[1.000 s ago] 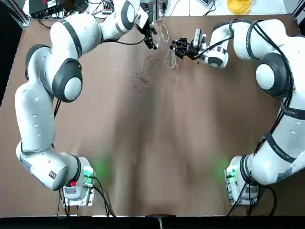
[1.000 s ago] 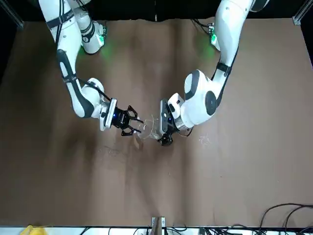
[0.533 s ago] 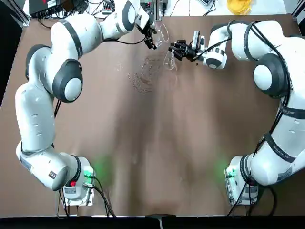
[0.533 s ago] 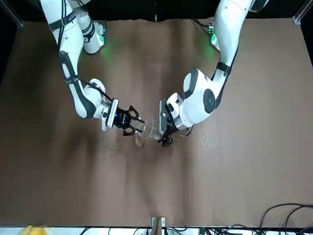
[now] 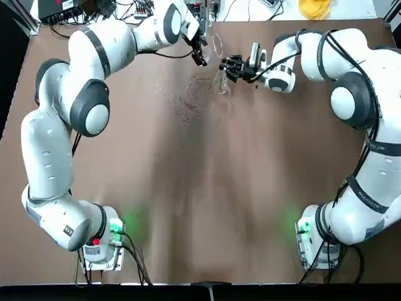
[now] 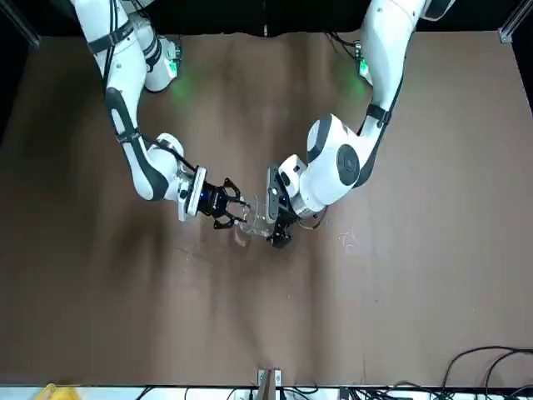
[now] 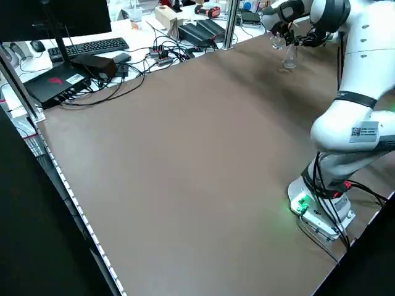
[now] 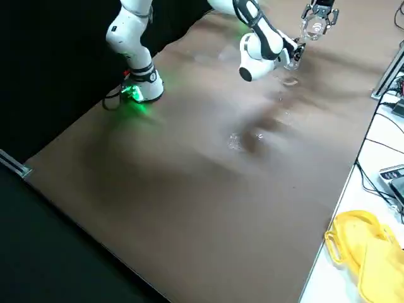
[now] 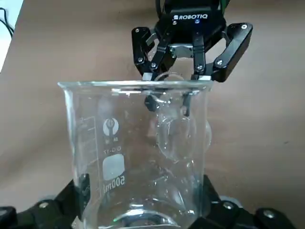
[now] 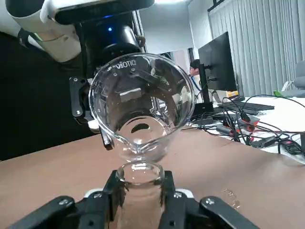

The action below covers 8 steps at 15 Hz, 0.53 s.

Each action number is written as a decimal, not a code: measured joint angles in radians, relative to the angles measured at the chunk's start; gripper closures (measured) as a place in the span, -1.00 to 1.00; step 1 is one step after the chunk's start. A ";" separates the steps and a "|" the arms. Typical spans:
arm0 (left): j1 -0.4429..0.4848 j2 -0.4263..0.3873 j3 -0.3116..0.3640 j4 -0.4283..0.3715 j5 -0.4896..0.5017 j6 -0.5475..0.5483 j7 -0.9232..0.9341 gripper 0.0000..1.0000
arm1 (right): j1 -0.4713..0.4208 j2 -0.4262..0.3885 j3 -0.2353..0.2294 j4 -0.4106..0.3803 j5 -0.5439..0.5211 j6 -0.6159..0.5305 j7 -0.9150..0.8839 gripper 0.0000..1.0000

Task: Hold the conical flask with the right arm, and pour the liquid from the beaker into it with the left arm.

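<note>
- The left gripper (image 9: 145,200) is parted to the beaker's width, a finger on each side, holding the beaker (image 9: 138,143) near the far edge of the table.
- The right gripper (image 10: 141,191) is closed around the neck of the flask (image 9: 176,136), close beside the left one.
- The beaker is tilted, its lip at the flask's mouth; whether the glass touches is unclear.
- "ROBOTIQ" is printed in white on the right gripper's body, and the same name shows through the beaker on the left one.
- The beaker has a white logo, a blank white patch and a volume mark in mirror writing, ending in "00ml".
- Beyond the table edge are a monitor (image 7: 55,21), a keyboard (image 7: 97,47), tangled cables (image 10: 252,126) and yellow items (image 8: 366,249).
- The table (image 7: 166,166) is brown, with clear, shiny marks (image 8: 235,141) on it.
- Pale vertical blinds (image 10: 259,43) hang behind; a person (image 10: 194,67) is partly visible beside the monitor.
</note>
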 joint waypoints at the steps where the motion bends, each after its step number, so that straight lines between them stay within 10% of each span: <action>1: -0.002 0.000 0.000 0.000 0.009 0.000 0.000 -0.96 | 0.001 0.000 0.000 0.001 0.000 0.000 -0.001 0.22; 8: -0.014 0.000 0.001 0.001 0.089 0.002 -0.002 -0.96 | 0.001 0.002 -0.002 0.001 0.002 0.000 -0.003 0.22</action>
